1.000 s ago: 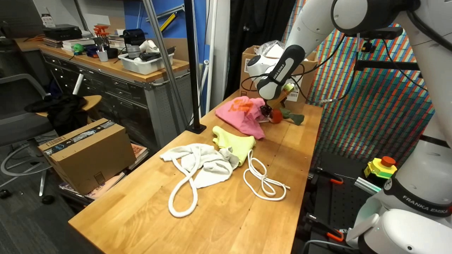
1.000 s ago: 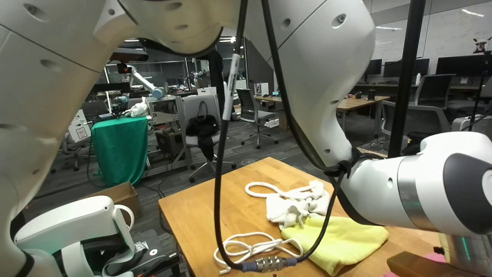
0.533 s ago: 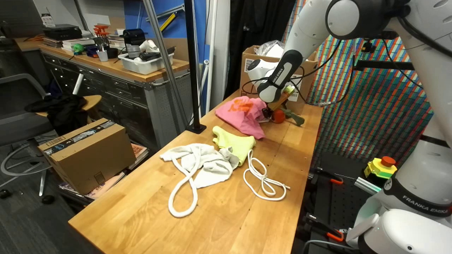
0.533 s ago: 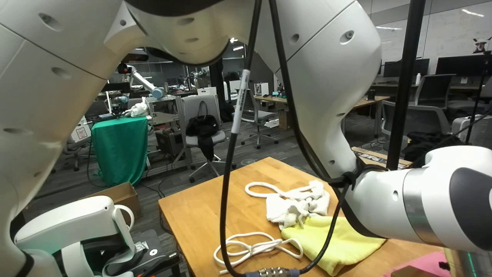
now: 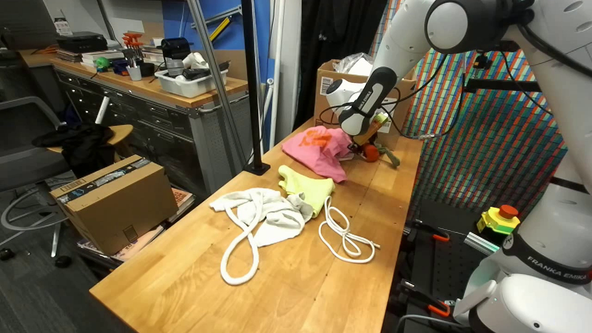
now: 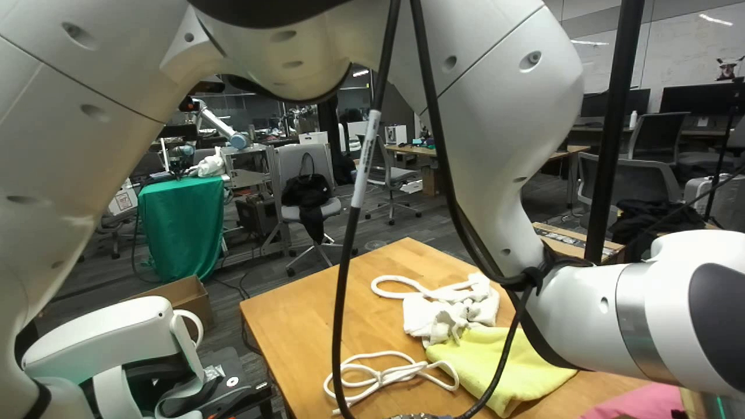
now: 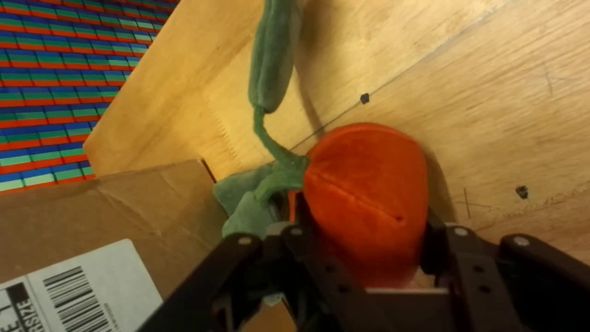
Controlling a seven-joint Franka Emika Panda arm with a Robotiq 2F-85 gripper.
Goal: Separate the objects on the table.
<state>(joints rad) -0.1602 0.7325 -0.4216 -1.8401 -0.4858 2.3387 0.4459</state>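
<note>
While cloths [image 5: 309, 186] strew the wooden table [image 5: 305, 291], clutter [image 5: 175, 68] crowds the workbench [image 5: 162, 122].

- On the table [image 5: 296, 282], rumpled pink cloth [image 5: 319, 152], printed orange.
- Beside it, I'm closing my gripper around an orange-and-green plush toy [image 7: 366, 198].
- Yellow cloth [image 5: 309, 187], touching crumpled off-white cloth [image 5: 280, 219].
- Thick white rope loop [image 5: 248, 231], partly over that.
- Thin white rope [image 5: 345, 232], looped.
</note>
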